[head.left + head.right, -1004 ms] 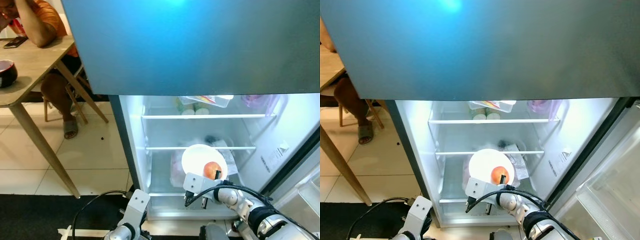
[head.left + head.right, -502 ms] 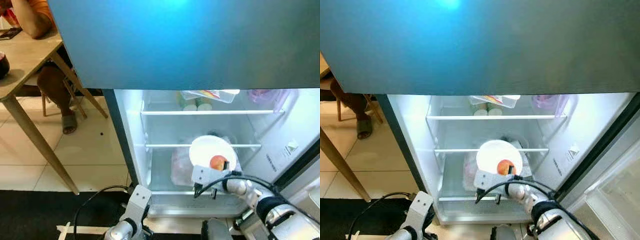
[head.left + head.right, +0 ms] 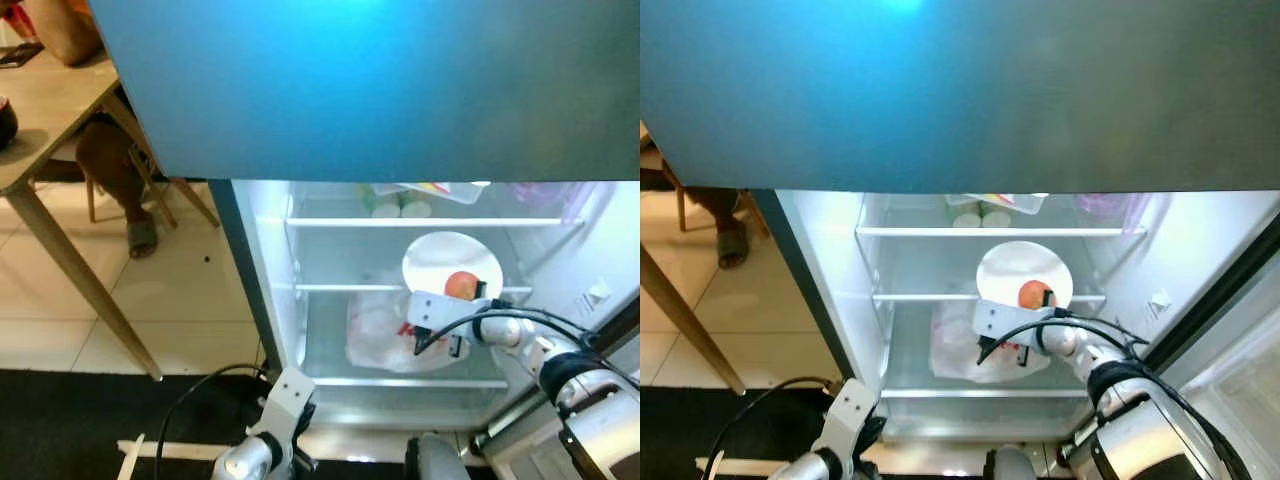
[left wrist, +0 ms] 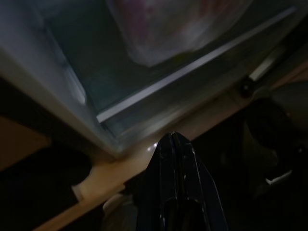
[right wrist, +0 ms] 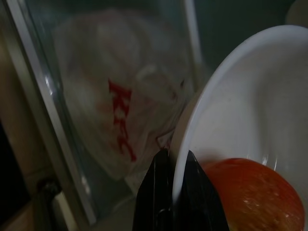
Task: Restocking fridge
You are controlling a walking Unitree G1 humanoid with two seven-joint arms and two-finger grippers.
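A white plate [image 3: 447, 262] with a red-orange apple [image 3: 461, 285] on it hangs inside the open fridge [image 3: 270, 290], level with the middle shelf [image 3: 350, 288]. My right gripper [image 3: 478, 291] is shut on the plate's near rim; in the right wrist view its fingers [image 5: 192, 192] pinch the white plate [image 5: 240, 120] edge beside the apple [image 5: 260, 202]. My left gripper [image 4: 174, 144] hangs low by the fridge's base, fingers pressed together and holding nothing.
A clear plastic bag with red lettering [image 3: 385, 330] lies on the lower shelf under the plate. Pale cups [image 3: 400, 209] and a tray [image 3: 425, 189] sit on the top shelf. A wooden table [image 3: 50, 110] and a seated person [image 3: 95, 150] are at the left. A black cable [image 3: 200, 395] loops from my left arm.
My right gripper has raised the plate with the apple from the lower compartment up to the middle shelf and further right. The camera has shifted slightly.
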